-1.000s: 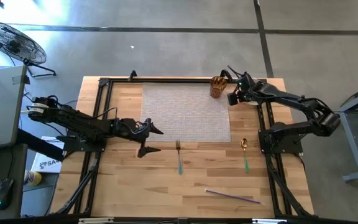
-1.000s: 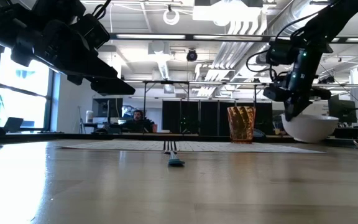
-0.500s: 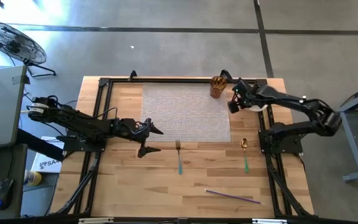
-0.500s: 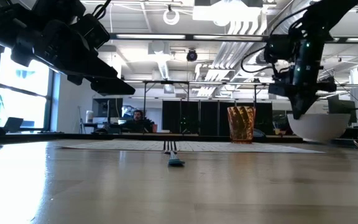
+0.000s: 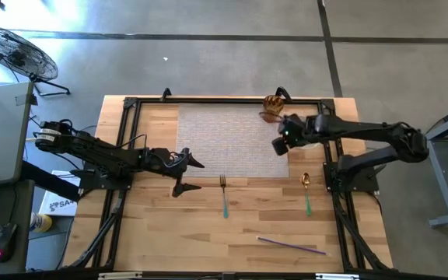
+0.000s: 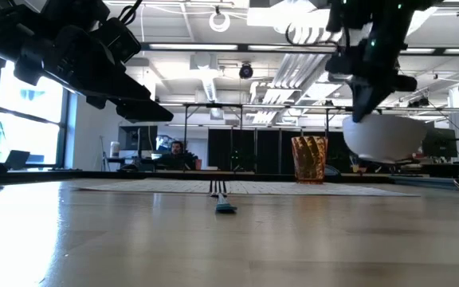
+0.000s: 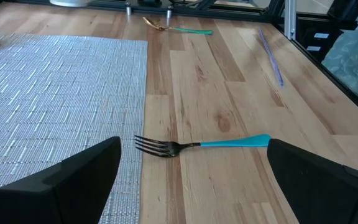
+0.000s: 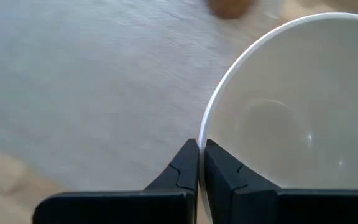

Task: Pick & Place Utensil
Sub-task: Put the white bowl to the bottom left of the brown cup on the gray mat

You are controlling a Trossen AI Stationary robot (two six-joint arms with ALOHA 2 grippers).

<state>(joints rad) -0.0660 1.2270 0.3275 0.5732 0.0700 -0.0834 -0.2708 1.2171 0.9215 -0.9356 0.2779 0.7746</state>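
Note:
A fork with a teal handle [image 5: 224,194] lies flat on the wood just near the grey placemat [image 5: 224,140], also shown in the left wrist view [image 7: 197,145]. My left gripper [image 5: 190,176] hovers open to the left of the fork, and its fingers stand on either side of the fork in the wrist view. A gold spoon with a teal handle [image 5: 307,190] lies to the right. My right gripper [image 5: 282,140] is shut on a white bowl [image 6: 385,137] above the placemat's right edge. My right gripper [image 8: 201,149] pinches the white bowl's rim [image 8: 211,124], with one finger inside the bowl and one outside. The fingers come from above, pointing down. The bowl [image 8: 291,124] hangs below them with its mouth up, lifted clear of the table.
An amber cup [image 5: 271,103] stands at the placemat's far right corner, close behind the bowl. A thin purple stick [image 5: 290,245] lies near the table's near edge. A black frame borders the work area. Bare wood lies between fork and spoon.
My right gripper has carried the white bowl from the far right of the table toward the left and near side, out over the placemat's right edge. In the low view the bowl has risen off the table and hangs clear. The left arm has kept still.

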